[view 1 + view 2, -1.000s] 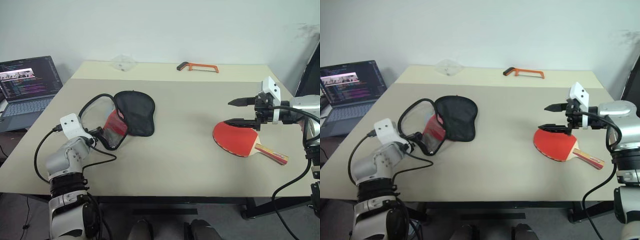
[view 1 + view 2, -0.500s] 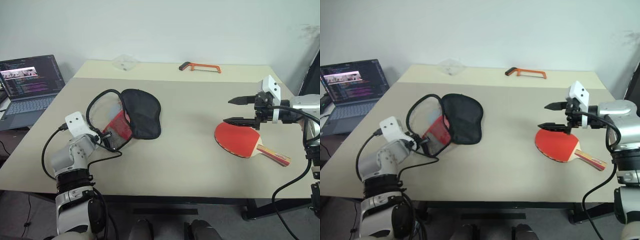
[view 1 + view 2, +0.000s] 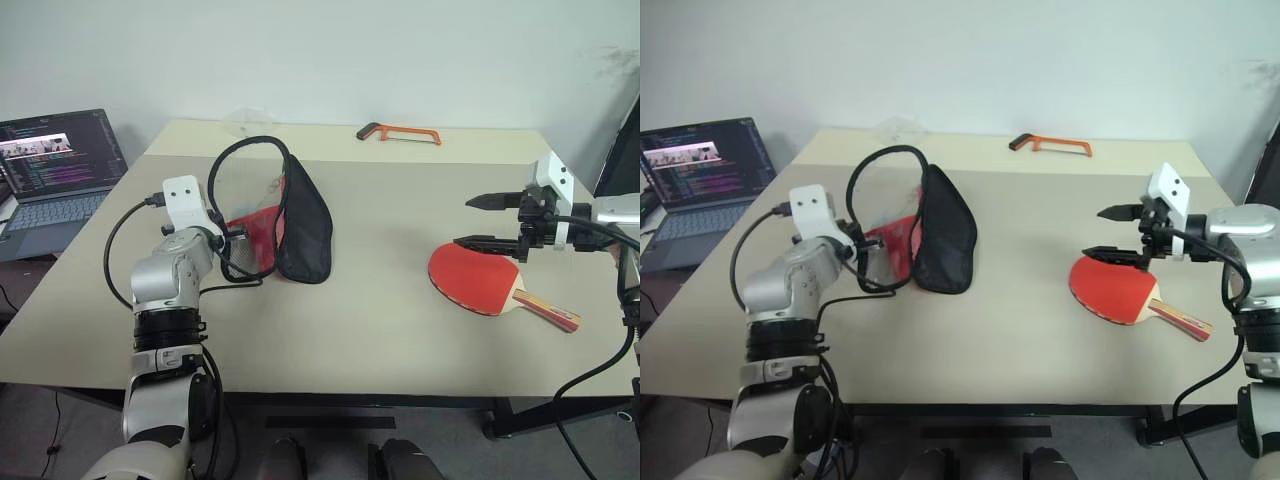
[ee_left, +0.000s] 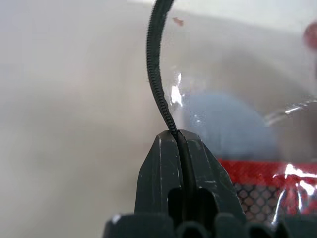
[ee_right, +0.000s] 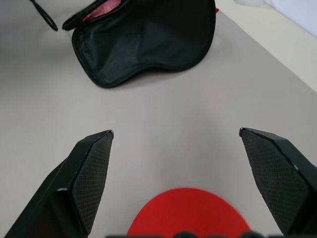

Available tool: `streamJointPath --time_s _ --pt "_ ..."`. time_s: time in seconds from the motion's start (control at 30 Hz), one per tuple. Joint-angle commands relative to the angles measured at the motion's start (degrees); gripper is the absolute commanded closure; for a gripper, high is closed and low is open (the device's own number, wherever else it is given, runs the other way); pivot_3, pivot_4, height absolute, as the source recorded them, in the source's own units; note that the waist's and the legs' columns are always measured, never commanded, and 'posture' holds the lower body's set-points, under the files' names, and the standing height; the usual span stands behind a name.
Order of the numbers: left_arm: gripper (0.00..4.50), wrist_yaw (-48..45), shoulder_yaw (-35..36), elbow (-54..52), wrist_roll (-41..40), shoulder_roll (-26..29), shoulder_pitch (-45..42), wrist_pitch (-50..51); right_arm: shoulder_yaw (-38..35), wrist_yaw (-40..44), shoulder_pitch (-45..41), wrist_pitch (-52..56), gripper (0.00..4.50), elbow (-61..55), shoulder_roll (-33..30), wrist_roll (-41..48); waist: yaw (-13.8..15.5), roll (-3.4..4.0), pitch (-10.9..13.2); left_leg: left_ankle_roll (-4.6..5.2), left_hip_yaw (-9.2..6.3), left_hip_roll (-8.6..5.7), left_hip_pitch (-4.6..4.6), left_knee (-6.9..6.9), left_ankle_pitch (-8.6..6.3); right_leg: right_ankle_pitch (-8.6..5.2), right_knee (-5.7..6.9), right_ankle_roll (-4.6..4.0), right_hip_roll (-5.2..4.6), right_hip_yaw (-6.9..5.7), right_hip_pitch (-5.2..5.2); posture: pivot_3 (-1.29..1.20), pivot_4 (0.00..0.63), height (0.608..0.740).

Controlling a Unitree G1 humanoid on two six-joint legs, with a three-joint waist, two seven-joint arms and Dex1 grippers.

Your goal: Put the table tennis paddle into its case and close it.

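Note:
The case (image 3: pixel 305 225) stands half-lifted on the left of the table, its black side tipped up on edge and a clear and red side (image 3: pixel 258 228) to the left of it. The unzipped rim (image 3: pixel 250 148) arches above it. My left gripper (image 3: pixel 232 232) is shut on that black zip edge (image 4: pixel 157 74), as the left wrist view shows with both fingers (image 4: pixel 158 163) pressed together on it. The table tennis paddle (image 3: pixel 475 280) lies flat at the right, red face up, handle (image 3: pixel 545 310) pointing to the near right. My right gripper (image 3: pixel 463 222) hovers open just above the paddle's far edge, its fingers (image 5: pixel 89 163) wide apart.
An orange hacksaw (image 3: pixel 398 133) lies at the table's far edge, and a crumpled clear plastic piece (image 3: pixel 245 120) sits at the far left. An open laptop (image 3: pixel 55 165) stands on a side table to the left. The beige tabletop (image 3: pixel 380 300) lies bare between case and paddle.
My left gripper shut on the case's zip edge and rose up and to the right, pulling the case from lying flat to standing on edge. The right gripper and paddle stayed put.

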Motion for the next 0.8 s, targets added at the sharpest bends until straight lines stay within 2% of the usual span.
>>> streamJointPath --time_s 0.03,0.23,0.43,0.57,0.8 --pt "4.47 2.12 -0.99 0.57 3.32 1.34 -2.78 -3.12 -2.95 -0.60 0.06 0.20 0.00 -2.40 -1.79 1.32 -0.01 0.00 0.00 0.00 0.00 0.00 0.00 -0.01 0.00 0.00 0.00 0.00 0.00 0.00 0.00 0.00 0.150 0.740" --pt "4.47 6.58 -0.43 1.37 8.25 4.35 -1.41 -5.08 -3.48 -1.25 1.44 0.39 0.00 -3.57 -2.34 2.14 -0.24 -0.02 0.02 -0.03 0.00 0.02 -0.02 -0.04 -0.03 0.00 -0.10 0.00 0.01 0.00 -0.01 0.00 0.150 0.740" --pt "4.47 8.65 -0.88 -3.45 10.95 4.95 1.70 -1.73 -3.15 -1.58 1.53 0.49 0.00 -3.84 -1.99 2.35 -0.11 -0.03 0.02 -0.07 -0.01 0.02 -0.02 -0.04 -0.05 0.00 -0.16 0.01 -0.01 -0.01 0.03 0.00 0.150 0.740" --pt "4.47 10.69 -2.04 -6.18 12.39 2.94 1.42 2.48 -2.42 -1.53 0.54 0.13 0.00 -3.01 -1.17 2.09 -0.06 -0.15 0.09 -0.08 -0.03 0.02 -0.03 -0.04 -0.05 0.01 -0.16 0.02 -0.01 -0.04 0.04 0.00 0.150 0.740" --pt "4.47 12.16 -4.38 -10.21 12.62 -4.43 -0.69 8.01 -2.18 -1.84 0.12 0.19 0.00 -3.05 -0.55 1.94 0.17 -0.17 0.10 -0.08 -0.05 0.00 -0.04 -0.03 -0.05 0.05 -0.33 0.09 -0.03 -0.05 0.14 0.00 0.150 0.740"
